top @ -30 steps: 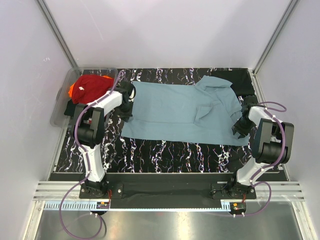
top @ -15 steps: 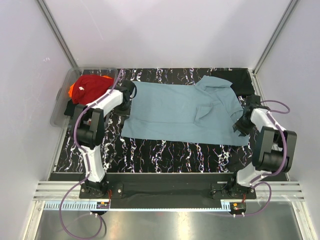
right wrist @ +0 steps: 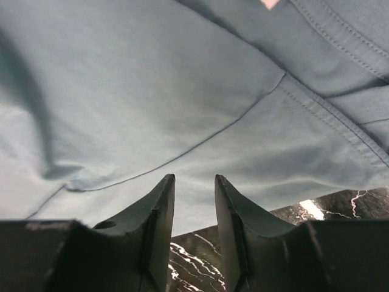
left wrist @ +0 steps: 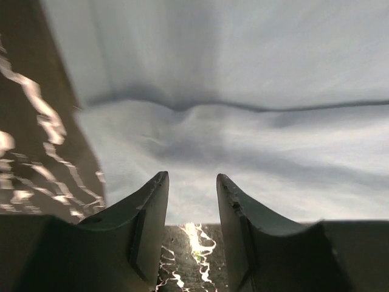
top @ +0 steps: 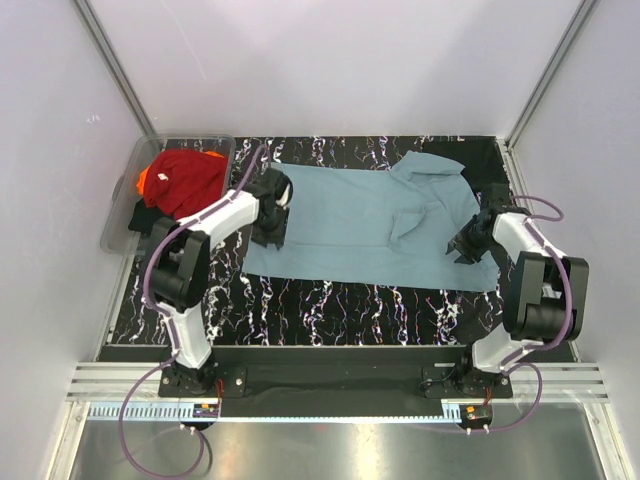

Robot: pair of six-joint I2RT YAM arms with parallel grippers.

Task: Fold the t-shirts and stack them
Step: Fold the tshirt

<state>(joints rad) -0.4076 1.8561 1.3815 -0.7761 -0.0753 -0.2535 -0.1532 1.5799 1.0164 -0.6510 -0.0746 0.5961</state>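
- Dusty teal-blue short-sleeved fabric t-shirt (top: 350, 225): spread nearly flat across the black white-veined tabletop (top: 330, 300), between the two arms. Collar end to the right, one sleeve lapped over the body. Laid out wide, probably so both sides can be reached at once for a fold.
- Left fingers (top: 272, 232): low at the shirt's left edge. Parted a moderate way in the wrist view, nothing pinched between them. Hem just ahead of the tips, bare tabletop showing in the gap.
- Right fingers (top: 462, 250): at the shirt's right side, near the sleeve closest to the arms. Parted somewhat, empty, with the cloth edge just beyond the tips.
- Set at opposite edges, likely to take matching points and carry the fabric over evenly.
- Step in hand, as a judgement: lining up for a grasp. No fold across the body made yet.
- Clear plastic tub (top: 120, 215) at the far left corner: crumpled red t-shirt (top: 185, 175) on top, orange t-shirt (top: 146, 180) peeking out beside it, dark cloth beneath. All unfolded.
- Flat black t-shirt (top: 485, 165) at the far right corner, touching the teal collar end. Possibly the base of the stack. Cannot tell whether folded.
- Risk: catching a single layer, or dragging the shirt askew if only one side grips.
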